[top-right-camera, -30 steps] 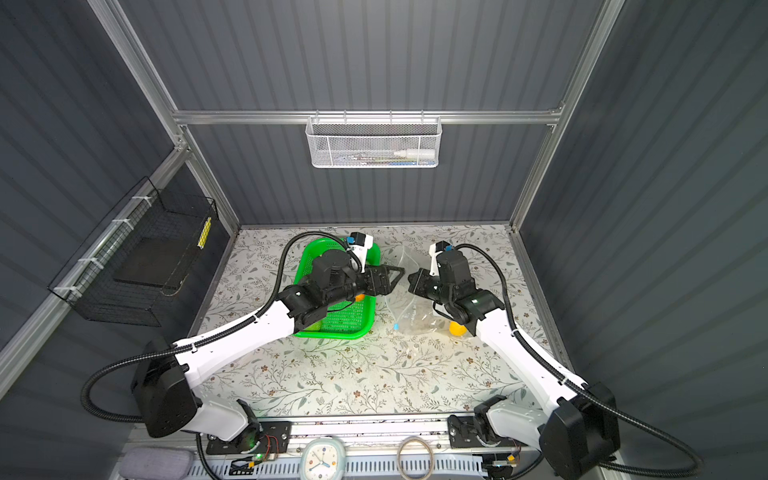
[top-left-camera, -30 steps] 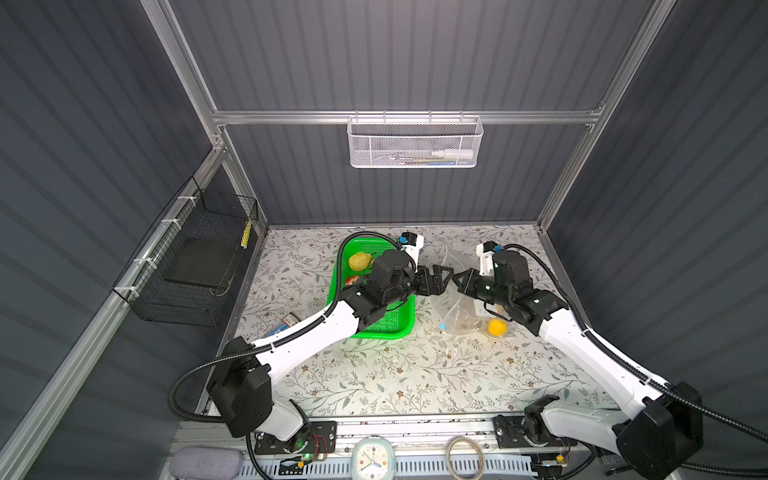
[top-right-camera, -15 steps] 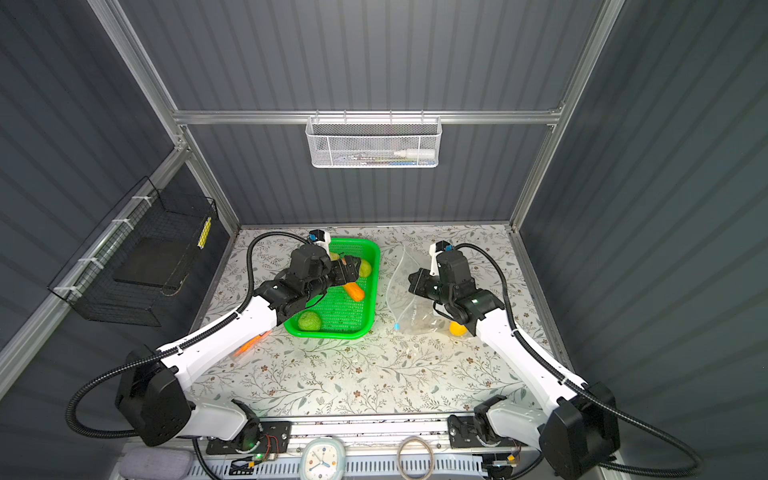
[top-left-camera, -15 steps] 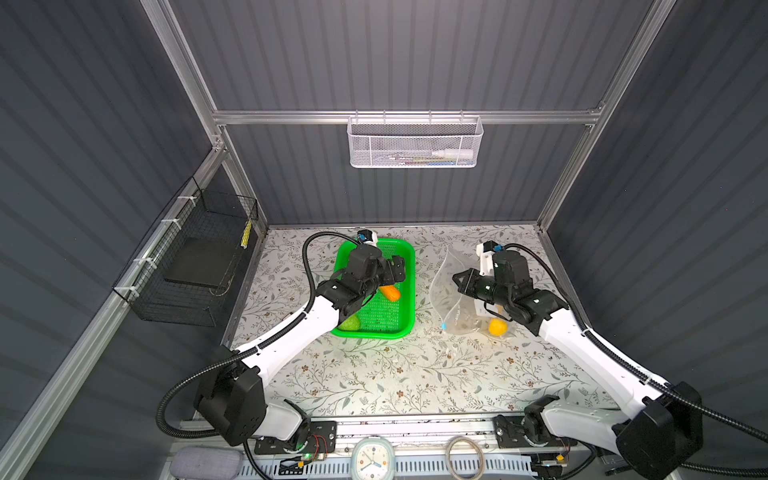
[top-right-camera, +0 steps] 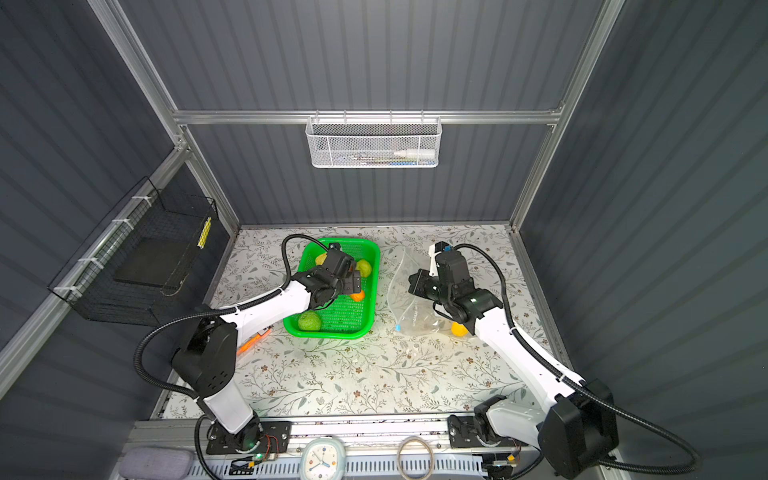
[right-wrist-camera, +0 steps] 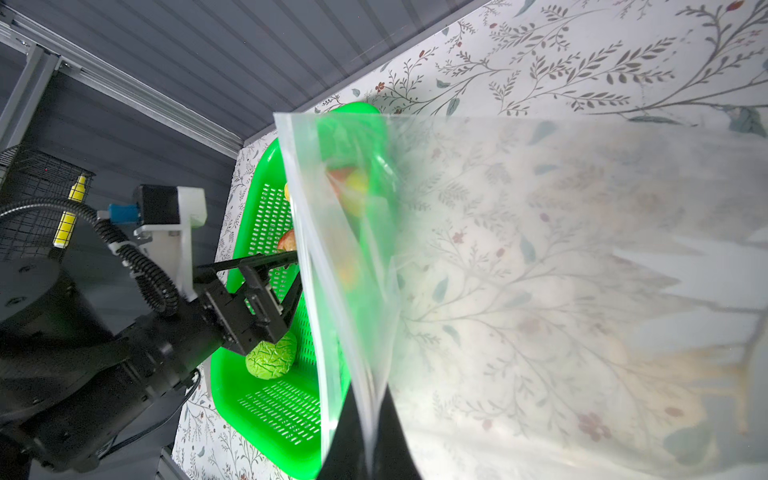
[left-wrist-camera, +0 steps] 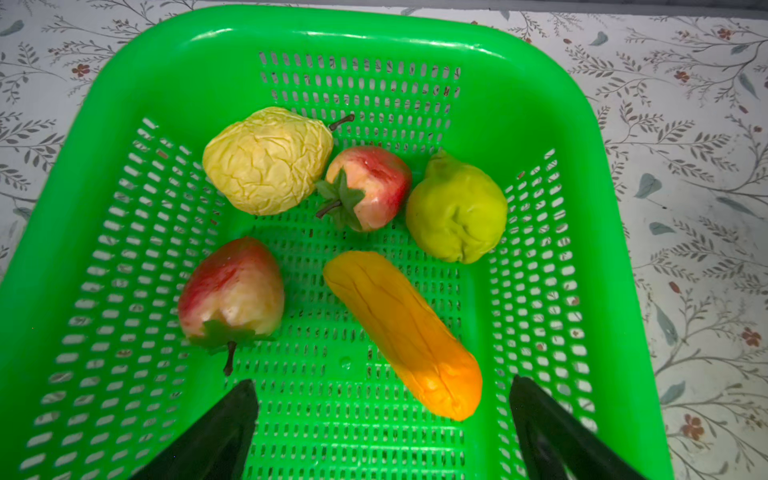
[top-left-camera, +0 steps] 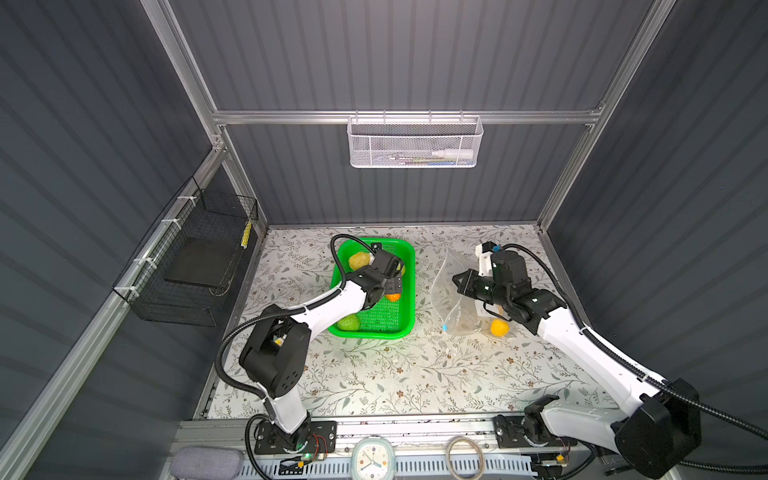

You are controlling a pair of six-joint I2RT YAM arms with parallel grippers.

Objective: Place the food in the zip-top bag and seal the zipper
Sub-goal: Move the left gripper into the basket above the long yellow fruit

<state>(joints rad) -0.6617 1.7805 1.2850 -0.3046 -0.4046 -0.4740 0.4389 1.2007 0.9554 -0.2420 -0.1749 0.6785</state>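
5 foods (left-wrist-camera: 365, 187) wrist-only | left end effector (left-wrist-camera: 382, 384) wide | right end effector (right-wrist-camera: 368, 419) grips bag (right-wrist-camera: 540, 249)

Floral table (top-left-camera: 415, 374), green basket (top-left-camera: 370, 333), zip-top bag (top-left-camera: 449, 282)

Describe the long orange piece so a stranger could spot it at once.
Find the green basket left of the clear bag. Inside lies the long orange piece: its neighbours are round, red, yellow or green; it alone is elongated.
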